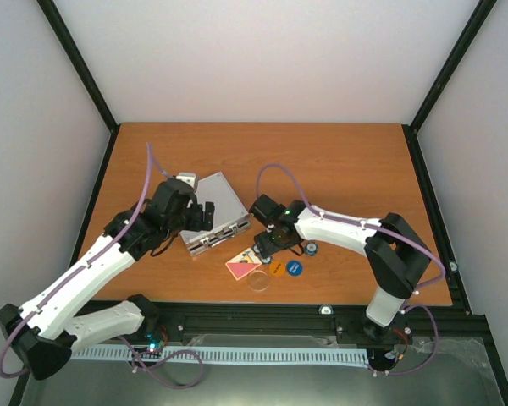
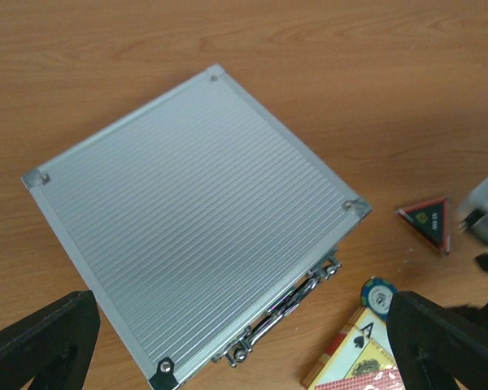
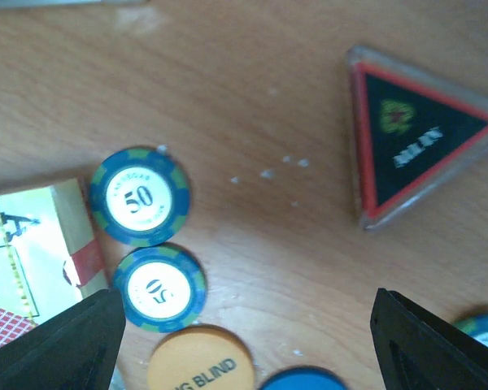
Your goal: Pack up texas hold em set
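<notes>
Spread wide, the jaws of your left gripper (image 2: pixel 237 325) grip nothing. Below and ahead of its black fingers (image 2: pixel 41 341) lies the ribbed silver aluminium case (image 2: pixel 195 219), flat and shut on the brown wooden table (image 1: pixel 339 161), with its handle and latches facing 5 o'clock in the left wrist view. Your right gripper (image 3: pixel 244 333) also has its jaws apart, over bare wood with nothing between them.

Seen from overhead, the case sits at 9 o'clock from the table's middle. All the loose pieces lie outside it, toward 4 o'clock.

In the right wrist view:
- The red-and-black triangle (image 3: pixel 415 154) lies at 2 o'clock, well apart from the chips.
- Two blue-and-white chips (image 3: pixel 138 195) lie at 9 o'clock, one just beside the other.
- The round orange disc (image 3: pixel 199 366) sits at 6 o'clock, just below the lower chip.
- The round blue disc (image 3: pixel 301 380) sits just beside the orange one, at the frame's bottom edge.
- The pink card deck (image 3: pixel 32 252) lies at 8 o'clock, just beside the chips.

Overhead, the clear round disc (image 1: pixel 258 281) lies at 5 o'clock of the deck.
</notes>
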Controlling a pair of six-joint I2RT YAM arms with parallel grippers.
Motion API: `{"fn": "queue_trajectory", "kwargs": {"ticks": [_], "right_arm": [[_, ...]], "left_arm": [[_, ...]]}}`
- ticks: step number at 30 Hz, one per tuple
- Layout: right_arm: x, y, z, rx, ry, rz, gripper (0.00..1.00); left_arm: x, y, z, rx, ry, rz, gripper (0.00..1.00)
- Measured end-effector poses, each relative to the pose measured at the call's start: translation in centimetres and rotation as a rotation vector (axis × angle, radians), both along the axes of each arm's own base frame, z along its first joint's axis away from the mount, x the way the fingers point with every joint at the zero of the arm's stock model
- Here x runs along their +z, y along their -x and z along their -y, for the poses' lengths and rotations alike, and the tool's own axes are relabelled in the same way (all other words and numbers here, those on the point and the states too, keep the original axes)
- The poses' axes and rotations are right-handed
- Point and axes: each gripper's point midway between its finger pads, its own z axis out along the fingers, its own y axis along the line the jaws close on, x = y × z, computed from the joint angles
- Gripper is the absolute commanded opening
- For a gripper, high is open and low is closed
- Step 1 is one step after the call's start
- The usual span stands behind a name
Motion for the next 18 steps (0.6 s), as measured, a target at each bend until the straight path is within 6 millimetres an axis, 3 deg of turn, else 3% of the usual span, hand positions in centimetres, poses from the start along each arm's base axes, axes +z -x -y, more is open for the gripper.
{"fn": "queue_trajectory", "kwargs": {"ticks": [6,13,18], "right_arm": [[-1.7,1.6,-1.0,0.030,0.031,-0.037,0.85],[-3.4,2.0,-1.0,0.030,0.076,-0.063,0.85],[-3.4,2.6,-2.6,0.069,0.075,-0.056,0.85]], "left_arm": [[2.9,-0.2,-0.1,0.010,0.032,0.056,1.00],[4.0,0.7,-1.2,0.021,0.044,0.087,1.00],[4.4,1.3,-1.9,0.031,0.045,0.101,1.00]]}}
